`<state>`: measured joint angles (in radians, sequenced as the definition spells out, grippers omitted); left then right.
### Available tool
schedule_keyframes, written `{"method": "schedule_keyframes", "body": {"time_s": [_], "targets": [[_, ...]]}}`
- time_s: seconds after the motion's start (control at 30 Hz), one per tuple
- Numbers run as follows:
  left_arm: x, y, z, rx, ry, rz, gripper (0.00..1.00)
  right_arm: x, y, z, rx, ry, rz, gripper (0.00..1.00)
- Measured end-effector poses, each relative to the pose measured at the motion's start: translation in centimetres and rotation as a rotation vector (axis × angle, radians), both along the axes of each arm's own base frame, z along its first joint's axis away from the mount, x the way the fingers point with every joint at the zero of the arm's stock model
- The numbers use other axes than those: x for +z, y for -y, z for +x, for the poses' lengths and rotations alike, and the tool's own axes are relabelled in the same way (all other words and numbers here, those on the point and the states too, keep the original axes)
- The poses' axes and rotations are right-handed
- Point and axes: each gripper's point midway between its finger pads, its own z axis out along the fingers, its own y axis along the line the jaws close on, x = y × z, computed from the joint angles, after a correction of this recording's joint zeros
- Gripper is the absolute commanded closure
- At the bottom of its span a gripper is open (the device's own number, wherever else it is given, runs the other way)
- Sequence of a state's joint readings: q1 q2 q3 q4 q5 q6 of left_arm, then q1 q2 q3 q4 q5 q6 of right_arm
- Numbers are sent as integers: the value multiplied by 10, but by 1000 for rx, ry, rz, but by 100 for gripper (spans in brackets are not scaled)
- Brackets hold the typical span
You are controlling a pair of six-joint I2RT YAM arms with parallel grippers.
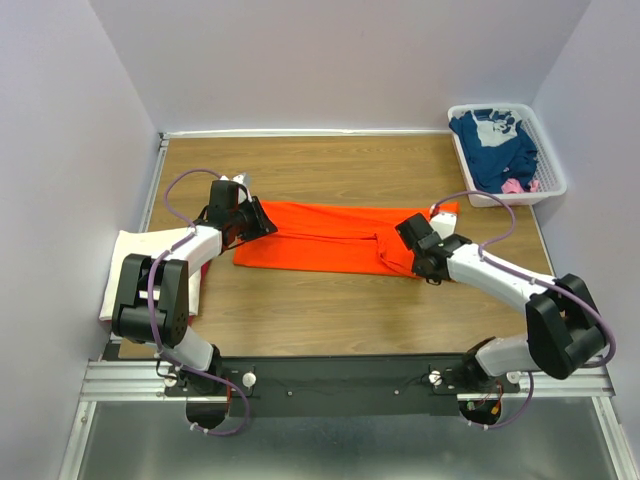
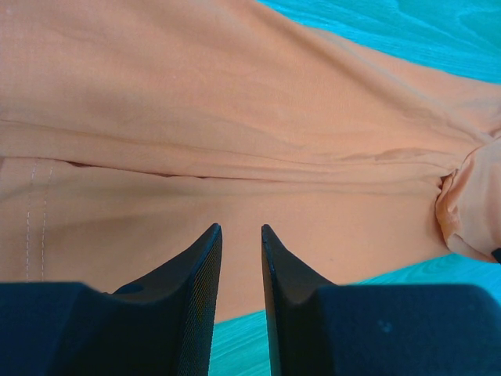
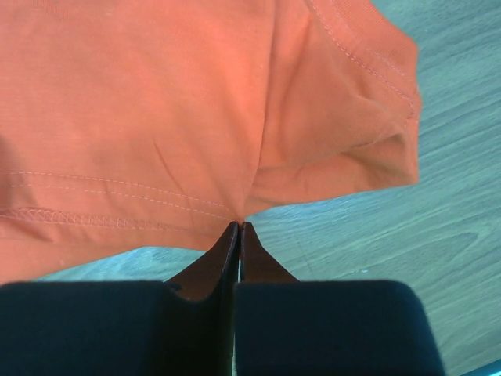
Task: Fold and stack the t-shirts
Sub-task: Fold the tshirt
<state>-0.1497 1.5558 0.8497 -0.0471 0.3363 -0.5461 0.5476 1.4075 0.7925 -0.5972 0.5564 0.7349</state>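
One orange shirt (image 1: 320, 238) lies on the table (image 1: 330, 310), folded lengthwise into a long band between the two arms. The left gripper (image 2: 240, 229) stands over its left end. Its two fingers (image 2: 200, 274) are a narrow gap apart, and nothing shows clamped between them (only flat cloth and a strip of table). The right gripper (image 3: 239, 225) is at the right end, beside the one sleeve showing there. Its fingers are pressed together on the hem, and creases in the cloth run to their tips.

A second shirt, cream (image 1: 125, 262), lies at the table's left edge, partly under the left arm. One white basket (image 1: 552, 160) sits at the far right corner, very close to the orange shirt. It holds a crumpled navy shirt (image 1: 490, 145) with white print and a scrap of pink cloth (image 1: 514, 186) (too little shows to name the garment).
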Motion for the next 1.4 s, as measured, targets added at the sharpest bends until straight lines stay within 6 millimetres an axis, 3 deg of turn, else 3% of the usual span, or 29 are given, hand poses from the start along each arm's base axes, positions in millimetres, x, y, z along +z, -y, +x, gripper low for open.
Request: {"method": "schedule_keyframes", "body": {"time_s": [0.2,0.43,0.5,0.53,0.63,0.7,0.83,0.97,1.03,1.2,1.3,1.4], "targets": [[-1,0,-1,1,-3,0,66,2,2,-6,-26,14,21,100],[-4,0,-3,7,-14,-3,66,-10,4,-21,-55,-33,42,99],[-3,0,-3,9,-15,-6,66,-14,4,-26,-59,-51,52,87],[-3,0,-3,10,-16,-7,66,-14,3,-27,-61,-55,55,71],[-3,0,-3,12,-17,-8,66,-13,2,-28,-65,-56,64,51],[-2,0,-1,15,-15,-10,67,-8,1,-26,-61,-54,68,48],[3,-4,13,52,3,11,70,28,-13,3,-44,36,98,48],[4,-17,39,145,15,69,71,83,-39,64,-26,195,148,48],[1,-21,44,176,9,95,71,89,-43,86,-29,232,157,48],[-16,-24,37,241,-33,176,74,47,-11,120,-97,174,156,48],[-28,-15,25,239,-57,202,76,22,9,121,-135,125,159,48],[-41,-9,13,230,-85,222,78,10,12,119,-132,99,180,48]]}}
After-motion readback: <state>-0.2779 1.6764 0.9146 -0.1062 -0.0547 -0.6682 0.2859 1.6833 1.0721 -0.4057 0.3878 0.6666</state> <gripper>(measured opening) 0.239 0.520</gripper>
